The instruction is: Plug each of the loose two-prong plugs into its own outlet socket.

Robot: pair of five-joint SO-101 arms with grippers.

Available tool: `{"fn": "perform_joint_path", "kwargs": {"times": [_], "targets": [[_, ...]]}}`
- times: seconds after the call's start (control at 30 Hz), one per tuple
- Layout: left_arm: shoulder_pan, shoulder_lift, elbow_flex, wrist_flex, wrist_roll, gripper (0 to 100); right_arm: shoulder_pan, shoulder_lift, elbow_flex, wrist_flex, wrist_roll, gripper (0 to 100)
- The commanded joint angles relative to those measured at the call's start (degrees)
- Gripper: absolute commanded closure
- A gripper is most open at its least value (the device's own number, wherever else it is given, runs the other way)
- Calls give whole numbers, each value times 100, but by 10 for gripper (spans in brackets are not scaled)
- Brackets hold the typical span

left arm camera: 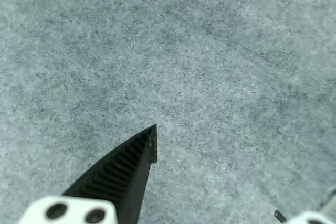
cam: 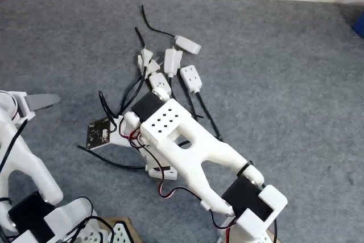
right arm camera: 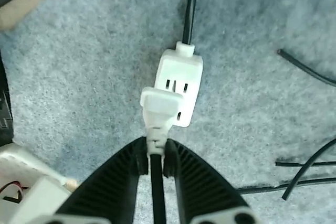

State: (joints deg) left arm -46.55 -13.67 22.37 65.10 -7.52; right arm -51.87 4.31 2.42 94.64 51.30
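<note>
The white two-prong plug (right arm camera: pixel 161 106) lies with its head over the near edge of a white outlet block (right arm camera: pixel 181 74) on the grey carpet (right arm camera: pixel 79 77). Its long axis runs straight out from the right gripper (right arm camera: pixel 156 150), head pointing away toward the block. The block's own long axis and black cord (right arm camera: pixel 188 14) carry on in nearly the same line, a little to one side. 2 dark slots show on the block just beyond the plug's head. The prongs are hidden, so I cannot tell whether they are in a socket or only resting on the face.

The fingers (right arm camera: pixel 118 182) are narrow, pinched on the plug's ribbed neck where its black lead (right arm camera: pixel 157 198) begins.

My judgement: the coming move turns on lining the prongs up with 1 slot pair, then pushing along that shared axis.

In the high view, other plugs (cam: pixel 146 58) and outlets (cam: pixel 191 78) lie clustered at the far centre. The left gripper (cam: pixel 35 103) hangs well apart to the left, so the right arm is far nearer; the left one is open.
</note>
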Motion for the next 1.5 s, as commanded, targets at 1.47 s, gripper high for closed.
{"fn": "perform_joint_path", "kwargs": {"times": [1.47], "targets": [[3881,-31,-558,1785,264,489,1473,-4558,5323,-6035,-3349,992]]}}
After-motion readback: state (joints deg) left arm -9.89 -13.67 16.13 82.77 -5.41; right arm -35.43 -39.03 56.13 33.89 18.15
